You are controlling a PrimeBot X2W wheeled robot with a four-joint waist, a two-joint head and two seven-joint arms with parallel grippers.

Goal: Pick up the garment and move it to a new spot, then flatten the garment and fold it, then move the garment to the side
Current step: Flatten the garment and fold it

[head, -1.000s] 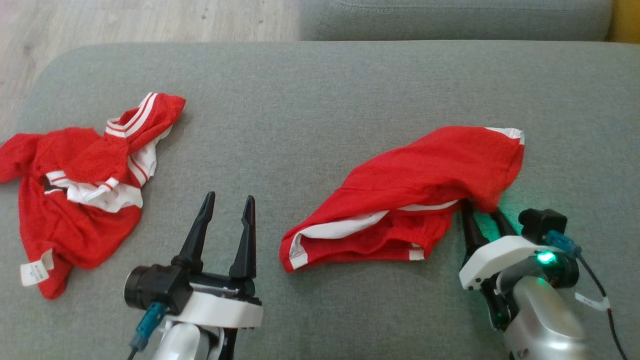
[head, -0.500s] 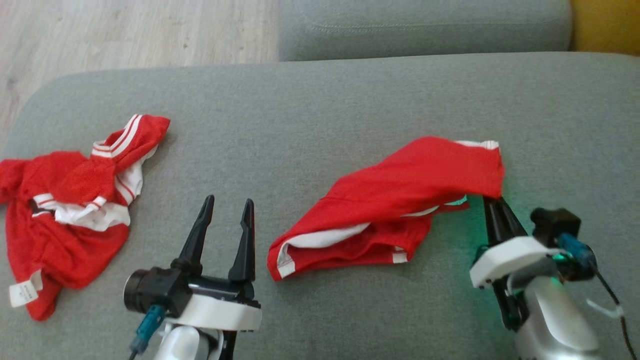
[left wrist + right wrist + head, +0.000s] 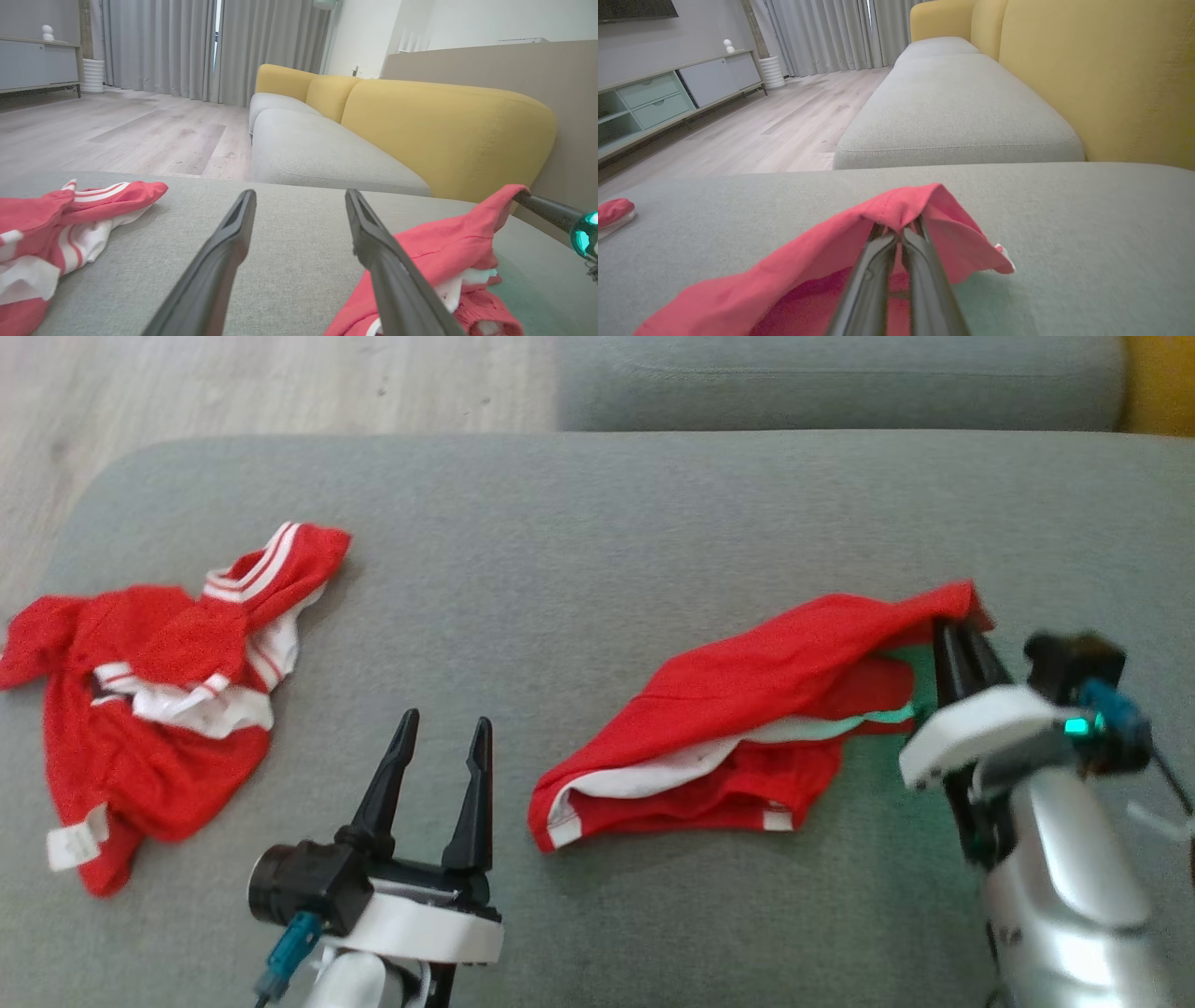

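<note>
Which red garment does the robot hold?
On the grey cushion before the robot lie two red garments. It is the right garment. Unlike the crumpled striped jersey at left, its corner is raised, pinched in the shut right jaws.

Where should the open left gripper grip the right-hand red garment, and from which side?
The garment's white-trimmed near-left corner, from the left gripper's side: it juts out flat, opposite the corner the right gripper pinches, so pulling should spread it.

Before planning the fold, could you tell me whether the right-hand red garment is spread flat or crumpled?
Crumpled: the red garment lies doubled over itself, one corner pinched up in the right claw.
</note>
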